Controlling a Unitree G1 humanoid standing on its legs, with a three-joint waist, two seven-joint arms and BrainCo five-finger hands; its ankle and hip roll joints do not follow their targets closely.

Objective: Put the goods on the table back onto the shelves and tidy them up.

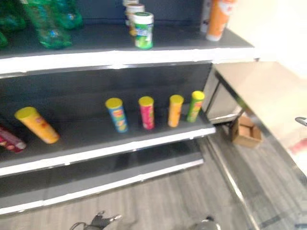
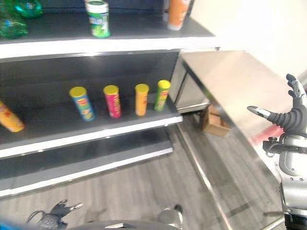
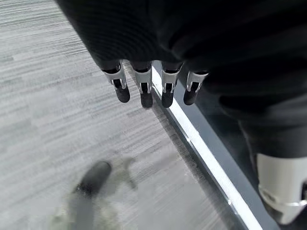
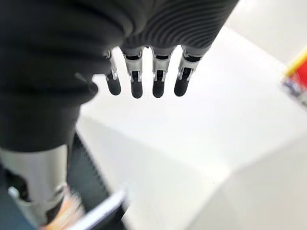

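Observation:
On the pale table [image 2: 230,81] to the right of the shelves lies a blurred red pack [image 2: 267,138]; its red and yellow end [image 4: 297,79] shows in the right wrist view. My right hand [image 2: 290,117] is raised over the table's near part, short of the pack, fingers [image 4: 158,81] straight and holding nothing. My left hand [image 3: 144,91] hangs low over the grey floor beside the shelf's base, fingers straight and empty. On the middle shelf [image 1: 120,139] stand blue [image 1: 116,114], pink [image 1: 146,112], orange [image 1: 175,110] and green [image 1: 195,105] tubes. A yellow tube [image 1: 36,124] leans at its left.
The top shelf [image 1: 110,55] carries green bottles [image 1: 48,24], a green can [image 1: 143,29] and an orange bottle [image 1: 219,18]. An open cardboard box [image 1: 245,130] sits on the floor under the table. The lowest shelf board [image 1: 105,179] juts out over the grey floor.

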